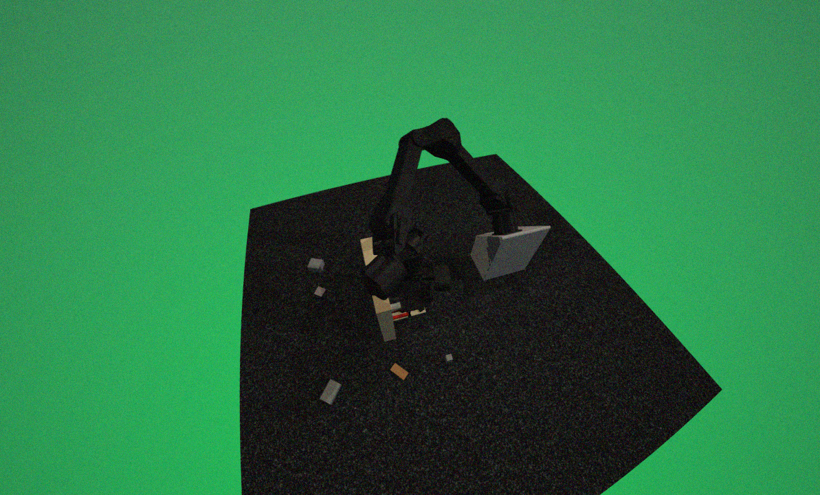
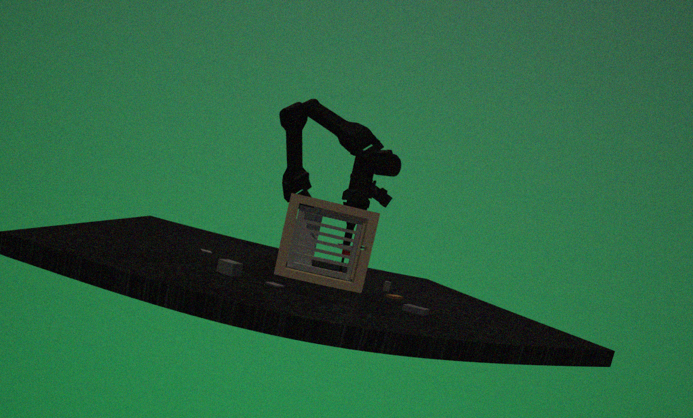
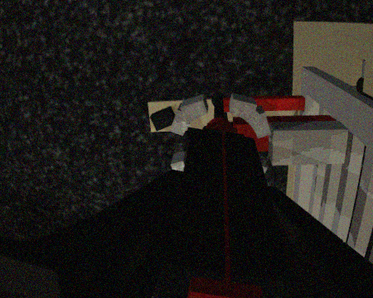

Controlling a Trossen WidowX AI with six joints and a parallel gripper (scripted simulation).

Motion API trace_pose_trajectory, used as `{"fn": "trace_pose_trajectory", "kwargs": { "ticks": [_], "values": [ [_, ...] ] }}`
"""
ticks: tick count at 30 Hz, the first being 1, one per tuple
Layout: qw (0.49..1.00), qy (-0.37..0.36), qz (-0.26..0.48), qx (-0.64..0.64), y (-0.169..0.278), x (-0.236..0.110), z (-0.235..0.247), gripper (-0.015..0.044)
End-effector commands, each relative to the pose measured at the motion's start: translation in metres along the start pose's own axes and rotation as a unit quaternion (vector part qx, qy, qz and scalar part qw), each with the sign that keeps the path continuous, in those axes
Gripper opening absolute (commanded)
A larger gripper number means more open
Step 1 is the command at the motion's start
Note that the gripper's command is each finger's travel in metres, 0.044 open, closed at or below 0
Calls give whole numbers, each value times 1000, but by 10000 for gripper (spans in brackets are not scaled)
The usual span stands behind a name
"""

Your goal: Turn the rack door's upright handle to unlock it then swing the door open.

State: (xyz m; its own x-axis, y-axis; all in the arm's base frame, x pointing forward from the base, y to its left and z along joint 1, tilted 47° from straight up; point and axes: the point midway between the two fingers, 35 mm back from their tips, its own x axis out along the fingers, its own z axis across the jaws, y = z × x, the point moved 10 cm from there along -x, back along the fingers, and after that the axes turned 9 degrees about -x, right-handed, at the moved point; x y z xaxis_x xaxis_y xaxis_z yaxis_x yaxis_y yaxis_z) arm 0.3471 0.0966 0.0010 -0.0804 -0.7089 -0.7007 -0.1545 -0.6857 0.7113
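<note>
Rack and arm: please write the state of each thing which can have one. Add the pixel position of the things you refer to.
Claw point(image 1: 417, 302) point(image 2: 344, 254) point(image 3: 221, 191): shut on the handle.
Handle point(image 3: 225, 290): gripped, mostly hidden.
Door point(image 2: 322, 269) point(image 3: 340, 92): not wide open; slightly ajar or closed, cannot tell.
Frame point(image 1: 386, 327) point(image 2: 284, 236) point(image 3: 319, 45): standing upright.
Arm point(image 1: 405, 175) point(image 2: 294, 148): bent.
Orange block point(image 1: 399, 371) point(image 2: 394, 296): lying flat.
</note>
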Motion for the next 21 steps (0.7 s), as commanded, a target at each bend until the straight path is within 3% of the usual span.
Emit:
{"fn": "trace_pose_trajectory", "kwargs": {
  "ticks": [1,9,19,21],
  "values": [
    [995,0,3,-97,1,2,0,27],
    [962,-1,3,-274,1,2,0,27],
    [961,-1,3,-277,1,2,0,27],
    [961,-1,3,-277,1,2,0,79]
  ]
}}
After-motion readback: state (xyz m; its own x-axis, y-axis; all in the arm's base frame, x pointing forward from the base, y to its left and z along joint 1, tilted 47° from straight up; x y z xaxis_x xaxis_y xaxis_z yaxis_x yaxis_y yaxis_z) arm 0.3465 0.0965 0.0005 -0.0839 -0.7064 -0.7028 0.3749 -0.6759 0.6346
